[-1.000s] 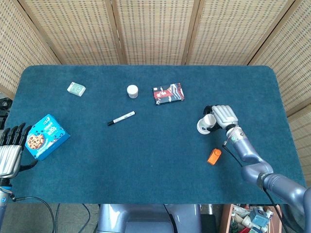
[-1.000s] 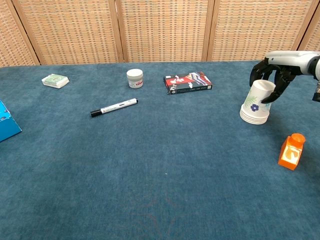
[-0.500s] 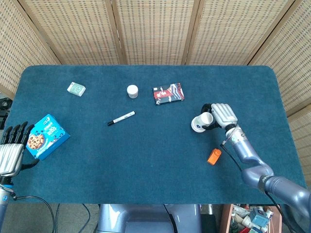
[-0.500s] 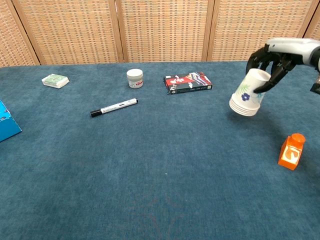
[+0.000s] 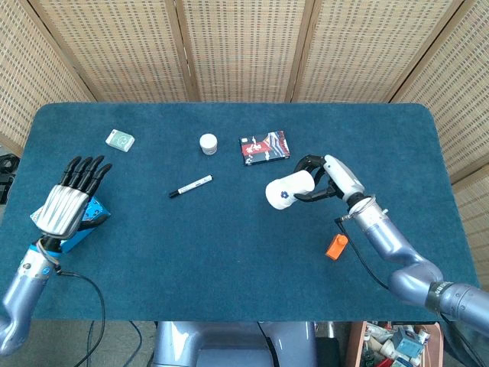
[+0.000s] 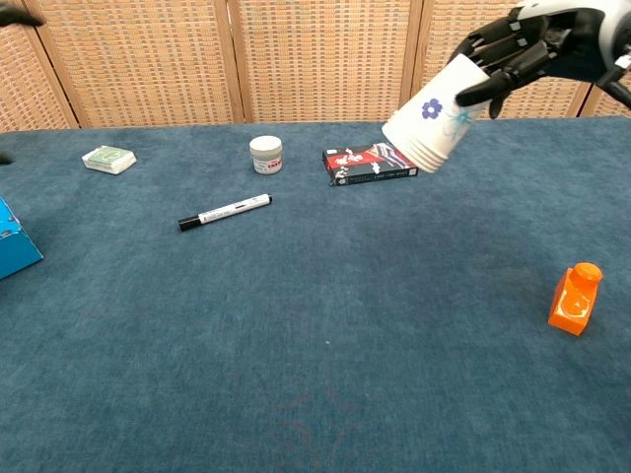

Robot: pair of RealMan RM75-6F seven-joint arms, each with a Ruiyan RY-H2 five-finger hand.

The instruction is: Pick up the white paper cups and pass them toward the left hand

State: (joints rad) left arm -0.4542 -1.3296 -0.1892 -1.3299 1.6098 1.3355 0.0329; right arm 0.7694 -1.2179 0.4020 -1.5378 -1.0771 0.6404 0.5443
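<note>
A stack of white paper cups (image 5: 287, 189) (image 6: 435, 114) with a blue flower print hangs well above the blue table, tilted on its side with the rims toward the lower left. My right hand (image 5: 325, 180) (image 6: 515, 50) grips it around the closed end, fingers wrapped over the stack. My left hand (image 5: 70, 200) is raised at the table's left side, fingers spread and holding nothing, just above a blue cookie box (image 5: 85, 222). In the chest view only a dark fingertip of the left hand (image 6: 12, 14) shows at the top left corner.
An orange bottle (image 5: 336, 245) (image 6: 575, 298) lies below the right forearm. A red and black packet (image 5: 265, 147) (image 6: 370, 162), a white jar (image 5: 208, 143) (image 6: 265, 154), a black marker (image 5: 190, 186) (image 6: 224, 211) and a green box (image 5: 120, 139) (image 6: 108, 159) sit across the table's far half.
The right hand has lifted the cup stack off the table and carried it left and upward, tipping it further sideways. The left hand has risen from the table's edge over the cookie box.
</note>
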